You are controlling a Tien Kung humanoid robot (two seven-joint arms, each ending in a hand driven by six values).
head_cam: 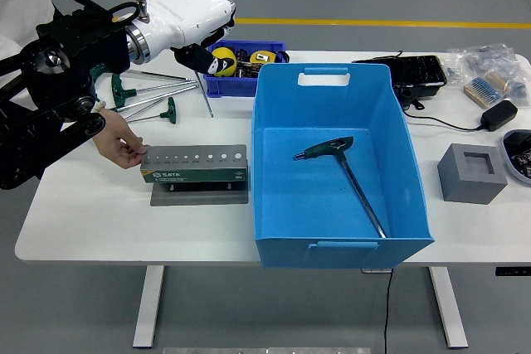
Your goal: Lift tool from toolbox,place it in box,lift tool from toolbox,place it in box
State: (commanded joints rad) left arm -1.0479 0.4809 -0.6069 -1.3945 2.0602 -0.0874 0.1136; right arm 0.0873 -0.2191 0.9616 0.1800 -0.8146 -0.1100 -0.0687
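My left hand [197,55], white-shelled on a black arm, is raised over the table's back left and shut on a T-handle wrench [205,93]. The wrench's thin shaft hangs down and is clear of the grey tool stand [195,167]. The stand sits on its metal plate in front of and below the hand. A person's hand [123,149] holds the stand's left end. The big blue box [398,113] stands to the right, with one green-handled T-wrench [342,155] lying inside. My right arm is out of view.
Several T-handle wrenches [145,93] lie on the table behind the stand. A small blue bin [246,60] with a yellow ball and tape measure sits behind the box. A grey foam block [471,173], black tray and charger lie at the right.
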